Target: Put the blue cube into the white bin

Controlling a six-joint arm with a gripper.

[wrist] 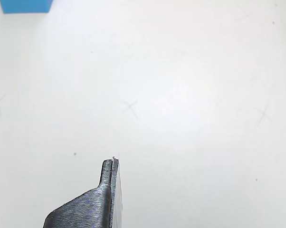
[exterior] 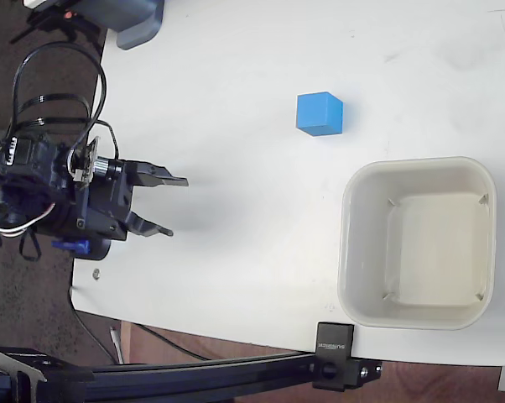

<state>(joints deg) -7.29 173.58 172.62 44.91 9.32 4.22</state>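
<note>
Arm at table's left edge in fixed view, gripper [exterior: 177, 206] pointing right, fingers spread, holding nothing. Blue cube [exterior: 320, 113] on table [exterior: 236, 84], above-left of white bin [exterior: 418, 242], apart from both.

— What does the robot arm [exterior: 47, 189] look like?

— It is mostly black and blocky. Black cables [exterior: 55, 80] loop over it, and thin white wires [exterior: 18, 225] hang by its side. There is a small silver round part [exterior: 97, 165] and a little blue piece [exterior: 72, 246] underneath.

— And the gripper [exterior: 167, 206]?

— It is black too, with two thin pointed fingers [exterior: 164, 179]. In the wrist view one finger [wrist: 102, 199] looks dark grey with fine ridges, and its narrow tip is flat.
</note>
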